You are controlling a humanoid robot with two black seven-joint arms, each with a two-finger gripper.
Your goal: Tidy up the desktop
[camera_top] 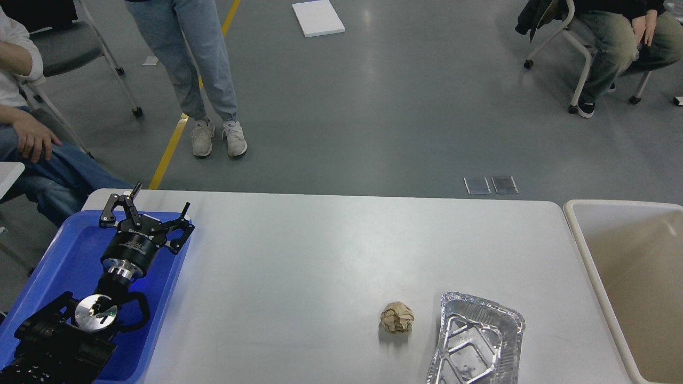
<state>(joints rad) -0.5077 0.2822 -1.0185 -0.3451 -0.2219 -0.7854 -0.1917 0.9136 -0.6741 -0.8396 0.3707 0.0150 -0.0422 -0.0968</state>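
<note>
The whitish-grey desktop (320, 256) fills the lower view. A crumpled brown paper ball (397, 318) lies near its front, right of centre. An empty silver foil tray (476, 341) lies just right of the ball, at the front edge. My left gripper (160, 198) is open and empty, held over the far right corner of the blue plastic tray (69, 256) at the left, far from the ball. My right gripper is out of view.
A beige rimmed bin (629, 282) stands at the desktop's right end. A seated person (37, 144) is close to the far left corner. Another person (203, 69) stands beyond the table, and a third sits at the far right.
</note>
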